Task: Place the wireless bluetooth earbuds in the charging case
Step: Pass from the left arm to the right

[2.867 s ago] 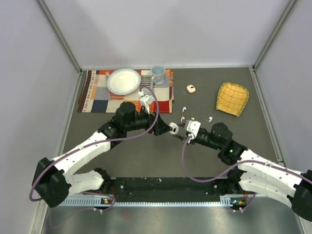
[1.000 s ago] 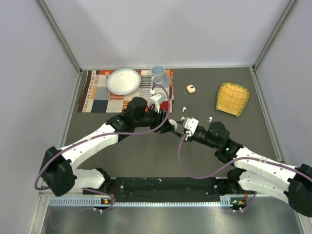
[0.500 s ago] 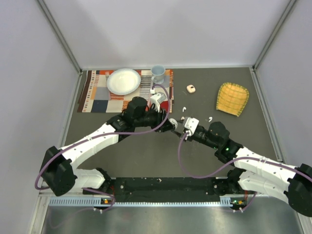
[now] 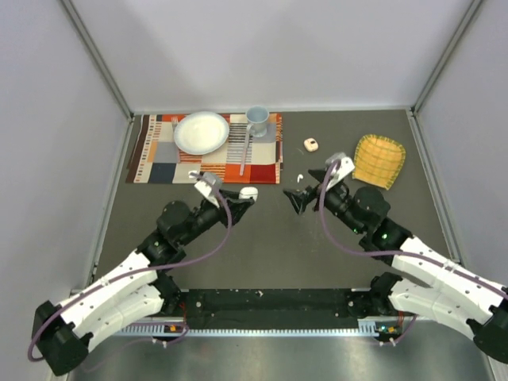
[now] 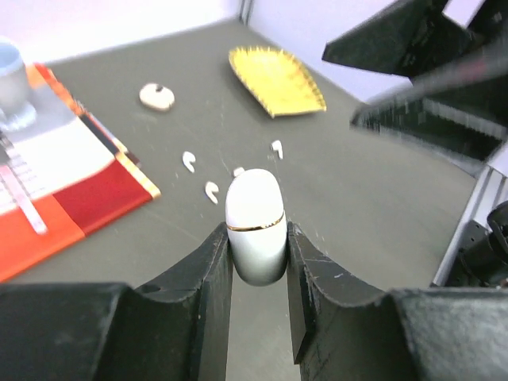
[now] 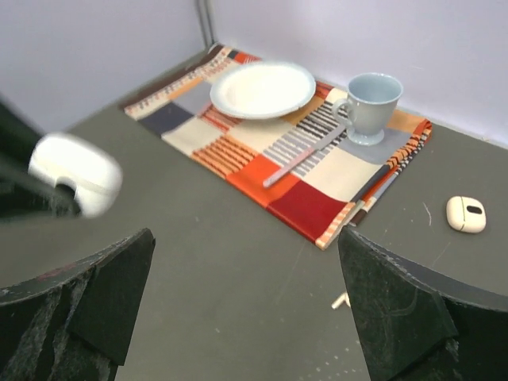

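Observation:
My left gripper (image 4: 242,194) is shut on a white charging case (image 4: 249,192) with a thin gold seam and holds it above the table. In the left wrist view the case (image 5: 255,225) stands closed between the fingers (image 5: 208,270). Several small white earbuds (image 5: 211,191) lie loose on the dark table beyond it. My right gripper (image 4: 304,189) hangs open and empty to the right of the case, facing it. The top view shows one earbud (image 4: 300,177) beside that gripper; the arm covers the others. In the right wrist view the gripper (image 6: 246,246) is wide open, with the case (image 6: 75,173) at far left and one earbud (image 6: 341,300) below.
A second, beige case (image 4: 311,144) lies further back. A yellow woven basket (image 4: 379,159) sits at the right. The patchwork placemat (image 4: 159,159) at back left carries a white plate (image 4: 201,131), a blue cup (image 4: 256,119) and a knife (image 4: 244,151). Walls close three sides.
The two grippers met at the table's centre with the case between them. The right gripper has let go, opened and drawn back right. The left has pulled back left with the case.

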`<action>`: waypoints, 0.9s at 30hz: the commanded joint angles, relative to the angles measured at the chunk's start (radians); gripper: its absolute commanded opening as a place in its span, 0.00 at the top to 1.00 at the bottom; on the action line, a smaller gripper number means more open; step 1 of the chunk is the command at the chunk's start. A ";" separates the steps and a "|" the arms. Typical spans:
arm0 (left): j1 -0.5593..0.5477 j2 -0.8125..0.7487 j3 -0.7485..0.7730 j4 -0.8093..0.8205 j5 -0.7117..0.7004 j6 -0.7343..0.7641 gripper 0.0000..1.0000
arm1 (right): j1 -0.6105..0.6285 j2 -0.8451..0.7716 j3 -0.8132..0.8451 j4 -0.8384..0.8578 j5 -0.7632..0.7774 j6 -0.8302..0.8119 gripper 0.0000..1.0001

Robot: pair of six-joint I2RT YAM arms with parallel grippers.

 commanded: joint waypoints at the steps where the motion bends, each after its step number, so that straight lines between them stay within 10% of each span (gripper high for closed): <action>1: -0.001 -0.128 -0.145 0.368 -0.043 0.115 1.00 | -0.040 0.074 0.224 -0.188 0.037 0.252 0.01; 10: 0.001 -0.147 -0.283 0.622 0.047 0.169 1.00 | -0.077 0.213 0.287 -0.249 -0.285 0.754 0.02; 17: -0.001 -0.104 -0.313 0.721 0.115 0.186 1.00 | -0.070 0.358 0.011 0.469 -0.505 1.403 0.06; 27: -0.001 -0.076 -0.308 0.718 0.106 0.193 1.00 | -0.001 0.382 -0.057 0.607 -0.376 1.474 0.04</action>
